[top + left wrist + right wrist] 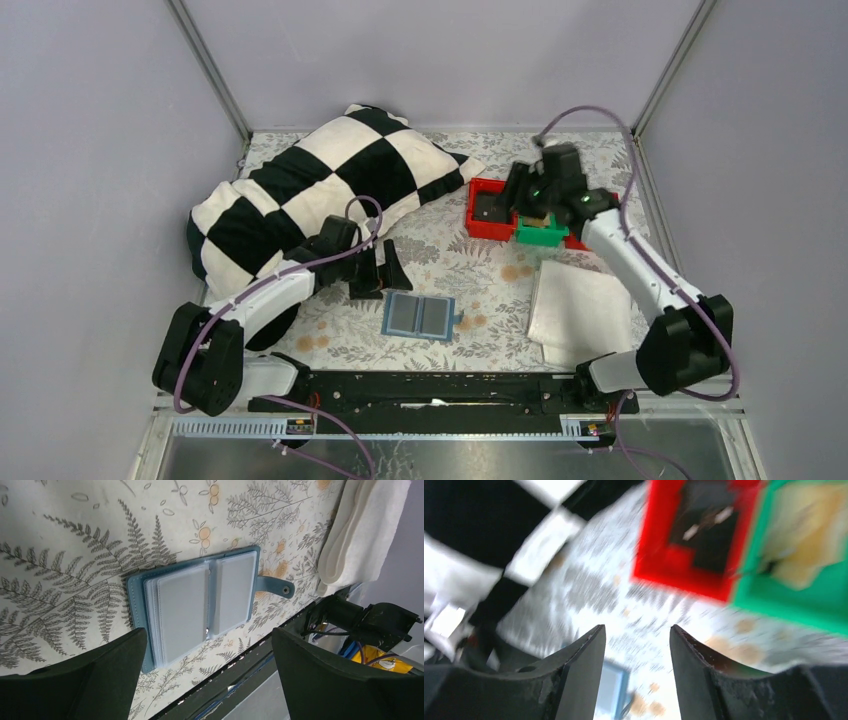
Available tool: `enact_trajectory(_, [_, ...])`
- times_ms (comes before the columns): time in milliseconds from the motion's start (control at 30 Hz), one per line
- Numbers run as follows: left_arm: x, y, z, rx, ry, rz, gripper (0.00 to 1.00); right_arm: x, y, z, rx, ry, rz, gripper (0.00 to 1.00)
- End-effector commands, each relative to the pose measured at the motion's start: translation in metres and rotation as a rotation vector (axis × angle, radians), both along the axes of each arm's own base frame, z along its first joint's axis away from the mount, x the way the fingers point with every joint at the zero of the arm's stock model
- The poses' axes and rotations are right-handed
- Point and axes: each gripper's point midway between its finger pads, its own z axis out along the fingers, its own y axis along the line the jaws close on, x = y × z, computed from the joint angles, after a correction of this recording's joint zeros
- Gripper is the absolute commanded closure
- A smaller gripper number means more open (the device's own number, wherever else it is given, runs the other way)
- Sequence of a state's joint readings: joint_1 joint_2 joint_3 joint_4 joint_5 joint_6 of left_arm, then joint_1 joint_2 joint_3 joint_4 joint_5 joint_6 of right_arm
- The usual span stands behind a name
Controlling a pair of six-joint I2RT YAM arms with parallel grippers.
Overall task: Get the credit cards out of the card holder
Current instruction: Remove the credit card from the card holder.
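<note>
Presently the card holder [418, 317] is seen lying opened flat on the table [450, 262], near its front edge and between the two arm bases. Its long axis is laid across the table from left to right, tilted only slightly, and its snap tab [462, 320] is pointed toward the right arm's side. Two pale grey panels framed in teal are turned upward, and clear sleeves are seen stacked on them in the left wrist view. The left claw [382, 278] is held just beside the holder's far edge, its fingers [100, 680] spread wide with nothing gripped. The right claw [522, 195] is hung over the red bin [480, 222], which is set against the green bin [540, 238] at the far right; its fingers [574, 670] are parted around empty air, though that view is smeared. The table is covered by a pale cloth printed with grey ferns and orange flowers. A black-and-white chequered pillow [320, 180] is laid at the far left, and a folded white cloth [585, 310] at the near right. Plain pale grey walls [430, 60] are set round the table
</note>
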State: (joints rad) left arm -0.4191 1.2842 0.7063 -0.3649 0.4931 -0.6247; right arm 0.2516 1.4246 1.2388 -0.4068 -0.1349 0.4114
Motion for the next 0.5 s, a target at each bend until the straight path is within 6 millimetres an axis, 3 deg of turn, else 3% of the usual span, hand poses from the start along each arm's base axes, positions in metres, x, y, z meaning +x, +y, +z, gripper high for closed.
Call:
enact_trajectory(0, [-0.004,-0.011,0.004,-0.096,-0.028,-0.005,0.02,-0.062,0.073,-0.031,0.135,0.100,0.107,0.42])
enact_trajectory(100, [-0.016,-0.013,-0.010,-0.080,0.006,-0.007,0.02,-0.099,0.099,-0.057,0.181,0.170,0.152,0.41])
enact_trajectory(167, [-0.021,-0.018,-0.012,-0.088,0.005,-0.010,0.02,-0.118,0.103,-0.075,0.181,0.216,0.166,0.41])
enact_trajectory(267, [-0.027,-0.026,-0.011,-0.116,0.006,-0.017,0.02,-0.137,0.096,-0.096,0.174,0.263,0.158,0.41])
enact_trajectory(467, [-0.031,-0.032,-0.011,-0.134,0.007,-0.026,0.05,-0.154,0.078,-0.123,0.112,0.320,0.126,0.36])
